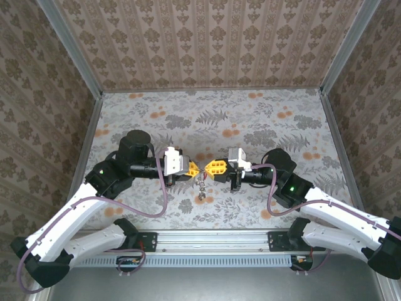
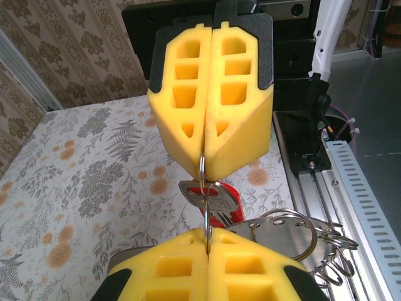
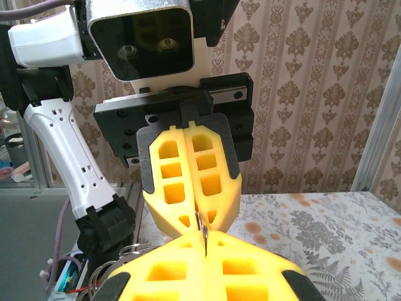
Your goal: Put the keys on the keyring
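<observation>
Left wrist view puts us nose to nose: our left gripper point(image 2: 207, 241) sits at the bottom edge and the right gripper point(image 2: 203, 166) faces it from above. Both pairs of yellow jaws are pressed together with no gap. Each pair pinches the keyring point(image 2: 203, 182), a thin hoop seen edge-on that runs from one seam to the other. The keys point(image 2: 203, 195) hang from that hoop in the short gap between the two tips, a silvery head with a red tag point(image 2: 229, 195) just behind it. A cluster of silver rings point(image 2: 294, 232) dangles beside them, and we cannot tell how it joins on.

From the top camera the two grippers meet at mid-desk, with the bunch hanging below them, above the floral desk point(image 1: 250, 119).

We judge the task well along: at least one key seems threaded onto the hoop, and both arms hold it up. We cannot tell whether the key has passed fully round the coil or sits only partway in. What looks left is to confirm that, work it fully on if needed, and let go.
</observation>
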`<state>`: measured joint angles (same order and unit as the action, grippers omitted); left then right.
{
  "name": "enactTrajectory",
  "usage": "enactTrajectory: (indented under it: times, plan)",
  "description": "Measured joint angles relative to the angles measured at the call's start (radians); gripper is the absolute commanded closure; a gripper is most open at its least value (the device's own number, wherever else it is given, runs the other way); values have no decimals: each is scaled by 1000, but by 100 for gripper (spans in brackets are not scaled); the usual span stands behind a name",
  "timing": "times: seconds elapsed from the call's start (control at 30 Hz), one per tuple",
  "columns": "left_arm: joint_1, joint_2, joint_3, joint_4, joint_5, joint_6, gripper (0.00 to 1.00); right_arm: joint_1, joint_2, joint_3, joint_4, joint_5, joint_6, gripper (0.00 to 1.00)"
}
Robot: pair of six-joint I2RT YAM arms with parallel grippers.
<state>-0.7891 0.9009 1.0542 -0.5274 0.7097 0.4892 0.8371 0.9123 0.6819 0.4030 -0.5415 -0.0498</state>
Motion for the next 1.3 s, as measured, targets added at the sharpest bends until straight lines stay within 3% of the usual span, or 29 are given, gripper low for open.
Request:
enactTrajectory:
  times: [1.3]
  plan:
    - [5, -16, -2, -20, -16, 0, 100, 2, 53, 34, 17, -42, -30, 100]
